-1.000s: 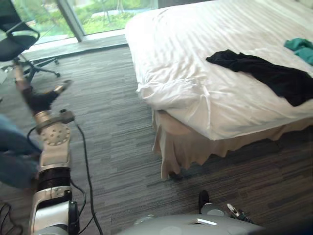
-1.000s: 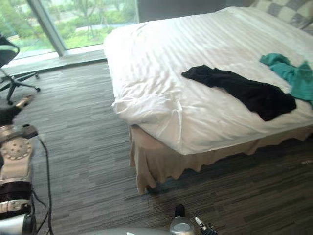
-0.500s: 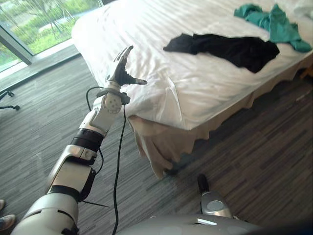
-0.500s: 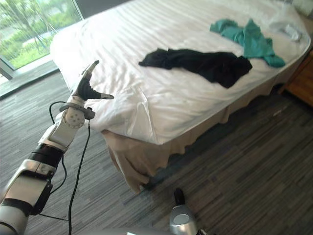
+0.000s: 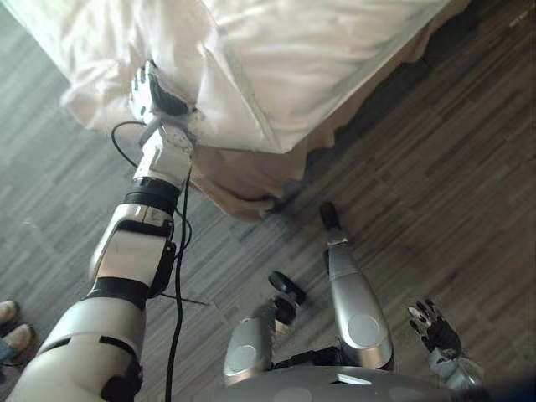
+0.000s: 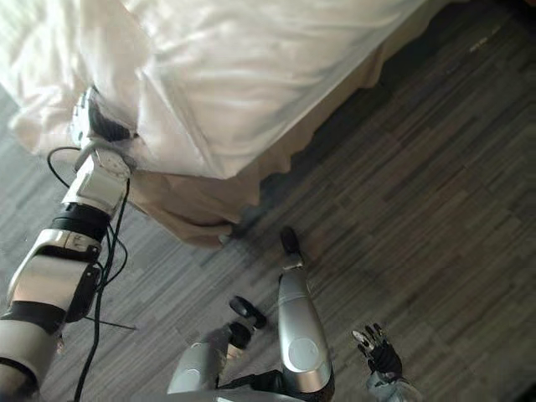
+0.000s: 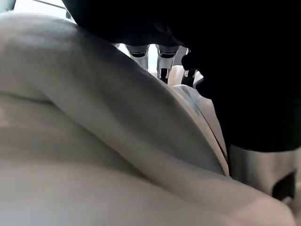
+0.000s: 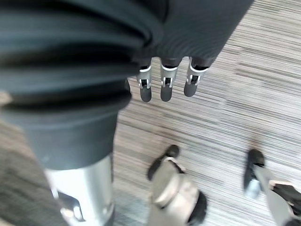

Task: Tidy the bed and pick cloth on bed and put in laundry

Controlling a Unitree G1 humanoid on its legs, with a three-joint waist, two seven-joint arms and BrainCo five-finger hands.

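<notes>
- The left hand (image 5: 151,90) was pressed into the duvet (image 5: 276,59) where it hung over the near-left corner of the bed (image 5: 243,180). Its fingers were sunk in a fold, so I could not tell whether they were curled on the fabric or lay flat against it.
- If the hand had no real hold, a pull would likely slide off the smooth cover and leave the corner bunched.
- If it held a thick fistful, a hard tug could drag the duvet off the corner and onto the floor (image 5: 435,167).
- The right hand (image 5: 435,325) hung low at the near right above the floor, fingers straight and loose, holding nothing. Well apart from the bed, it could not steady the duvet if it slipped.
- A person's shoes (image 5: 12,335) stood at the near left, beside the left arm, and a wide backward sweep could strike them.
- With the head aimed down at this corner, a reach for the cloth on the bed would go unguided.
</notes>
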